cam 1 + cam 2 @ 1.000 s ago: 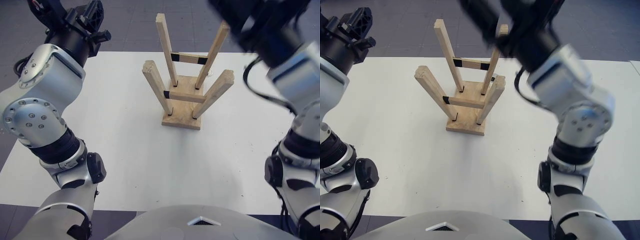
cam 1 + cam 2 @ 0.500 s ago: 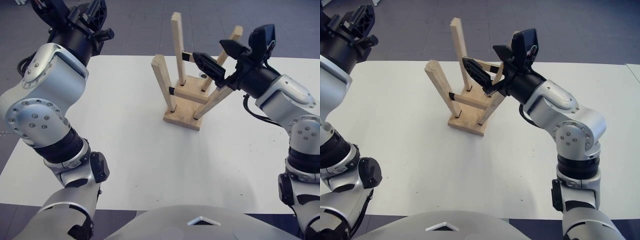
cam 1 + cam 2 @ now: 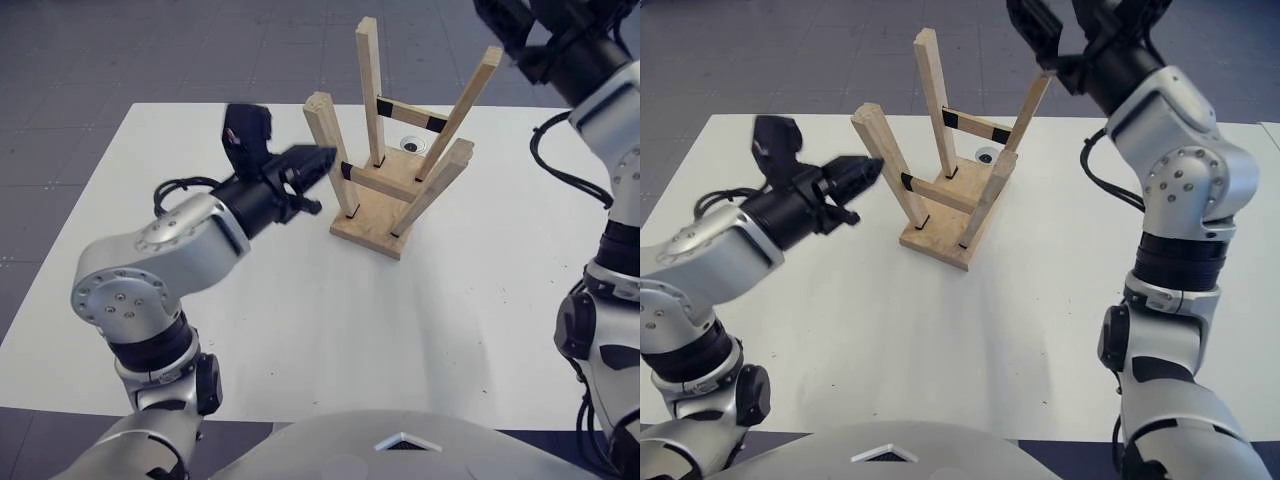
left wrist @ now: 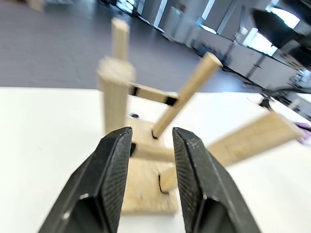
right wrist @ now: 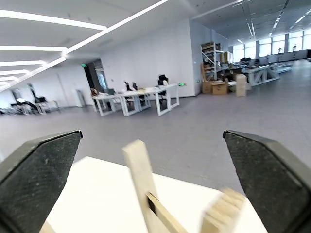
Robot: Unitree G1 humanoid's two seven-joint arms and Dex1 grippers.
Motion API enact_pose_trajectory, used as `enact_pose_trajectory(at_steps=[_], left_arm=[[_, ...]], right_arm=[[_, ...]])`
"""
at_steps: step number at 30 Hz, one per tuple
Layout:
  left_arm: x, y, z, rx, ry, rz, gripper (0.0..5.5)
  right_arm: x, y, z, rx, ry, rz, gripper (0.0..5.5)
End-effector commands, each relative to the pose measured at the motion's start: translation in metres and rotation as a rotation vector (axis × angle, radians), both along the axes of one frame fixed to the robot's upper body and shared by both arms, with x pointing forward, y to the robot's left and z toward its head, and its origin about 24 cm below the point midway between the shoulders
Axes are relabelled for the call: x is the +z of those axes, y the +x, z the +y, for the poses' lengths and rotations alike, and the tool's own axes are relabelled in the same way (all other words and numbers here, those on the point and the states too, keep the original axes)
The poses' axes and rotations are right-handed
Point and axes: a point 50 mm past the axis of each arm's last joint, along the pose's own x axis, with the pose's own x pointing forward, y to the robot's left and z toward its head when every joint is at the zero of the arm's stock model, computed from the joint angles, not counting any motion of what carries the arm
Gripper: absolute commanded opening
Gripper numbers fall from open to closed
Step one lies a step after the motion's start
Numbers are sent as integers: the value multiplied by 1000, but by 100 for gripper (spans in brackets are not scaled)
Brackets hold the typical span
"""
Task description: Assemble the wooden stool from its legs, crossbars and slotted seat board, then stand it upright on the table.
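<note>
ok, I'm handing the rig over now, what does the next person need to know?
Left gripper: jaws slightly apart, empty, raised beside the stool's near-left leg; contact unclear.
Right gripper: jaws wide open, empty, raised above the far right side of the stool.
Stool: upside down on the table, seat board flat on the surface, four legs pointing up.
Done: the legs sit in the seat board and two crossbars are fitted between them.
Left: turn the stool over and stand it on its legs.
</note>
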Motion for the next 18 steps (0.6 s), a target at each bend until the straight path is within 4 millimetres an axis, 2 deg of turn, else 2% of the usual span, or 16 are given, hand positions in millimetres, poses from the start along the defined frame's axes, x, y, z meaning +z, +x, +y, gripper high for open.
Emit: enact_pose_trajectory(at_steps=[1,4,8,10,12,14,18], left_arm=[[15,8,6,72,-4,-62,152],[23,13,9,97,15,-83,152],[20,12,8,86,134,-83,152],[30,17,11,126,132,-126,152],[66,29,17,202,34,-262,152],[111,41,25,236,-36,-406,152],[161,58,29,177,-42,-535,152]], right_arm=[[-46,0,-15,-6,-184,100,536],[-77,-8,-13,35,-246,168,536],[-98,-24,-1,170,-294,229,536],[-105,-33,4,235,-316,259,536],[-115,-38,6,262,-339,296,536],[-123,-41,6,257,-353,313,536],[-123,-40,9,242,-347,299,536]])
